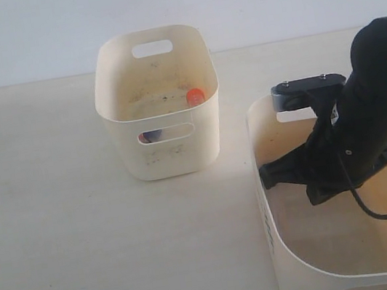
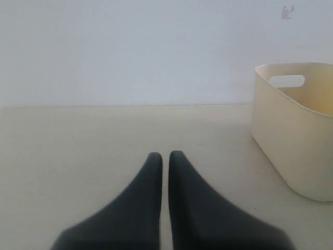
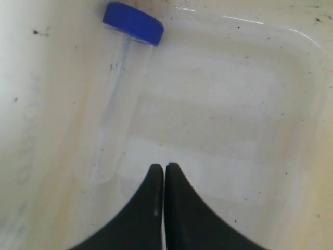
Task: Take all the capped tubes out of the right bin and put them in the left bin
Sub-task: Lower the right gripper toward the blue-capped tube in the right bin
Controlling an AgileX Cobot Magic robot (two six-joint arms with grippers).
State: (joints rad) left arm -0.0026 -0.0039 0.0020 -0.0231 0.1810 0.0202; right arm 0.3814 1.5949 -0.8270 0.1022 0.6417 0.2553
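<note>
Entry one, capped tube (image 3: 112, 120) with blue cap (image 3: 133, 22): lying flat on the floor of the right bin (image 1: 264, 200). We are judging it light, stiff, slick and apt to roll; we are favouring a hold across the clear body just under the cap. Entry two, right claw (image 3: 164, 167): pinched together, holding nothing; counting its heading as twelve, we are placing the tube at eleven o'clock, just beside the tips, not touching. Entry three, left claw (image 2: 165, 156): tips together, empty, over the table (image 2: 78, 135)

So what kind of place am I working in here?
Probably a lab test bench: bare pale tabletop, blank white wall, and a blue-capped tube lying in the right bin.
</note>
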